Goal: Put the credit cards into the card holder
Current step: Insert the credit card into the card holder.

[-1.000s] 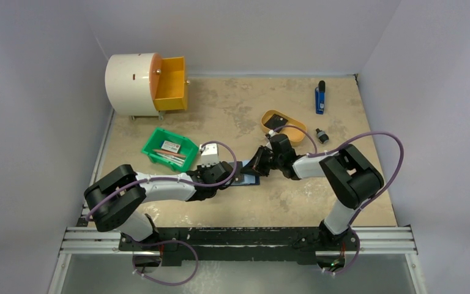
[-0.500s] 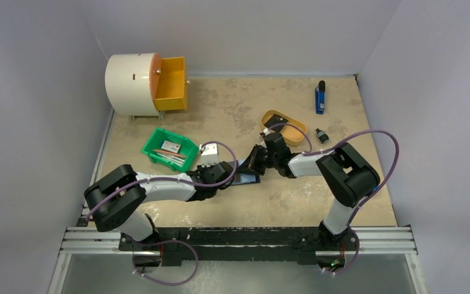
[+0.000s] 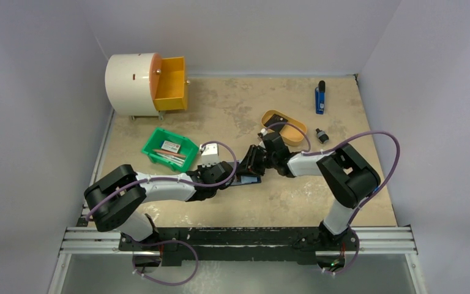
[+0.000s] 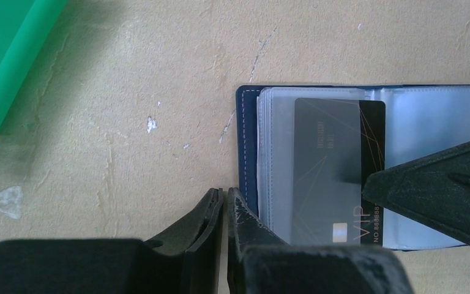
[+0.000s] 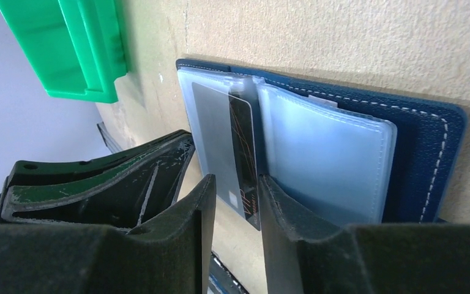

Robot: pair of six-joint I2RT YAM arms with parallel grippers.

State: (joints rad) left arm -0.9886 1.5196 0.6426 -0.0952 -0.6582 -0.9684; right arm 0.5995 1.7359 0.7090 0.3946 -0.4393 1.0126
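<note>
Right wrist view: right gripper (image 5: 235,187) has its jaws cracked open just a bit, straddling the end of the black card (image 5: 243,135). That card's most of the way into a clear sleeve (image 5: 208,122) of the card holder (image 5: 428,147), which lies open on the table (image 5: 343,30) mid-frame. Over in the left wrist view, the left gripper (image 4: 225,202) is pinched closed, one finger against the holder's lower left corner.

Plain pale lavender-grey walls (image 3: 251,30) closing in the left, far and right edges of a tan, mottled, scuffed tabletop (image 3: 232,110), silver metal rail (image 3: 391,239) along its near edge, soft even light, faint shadows
</note>
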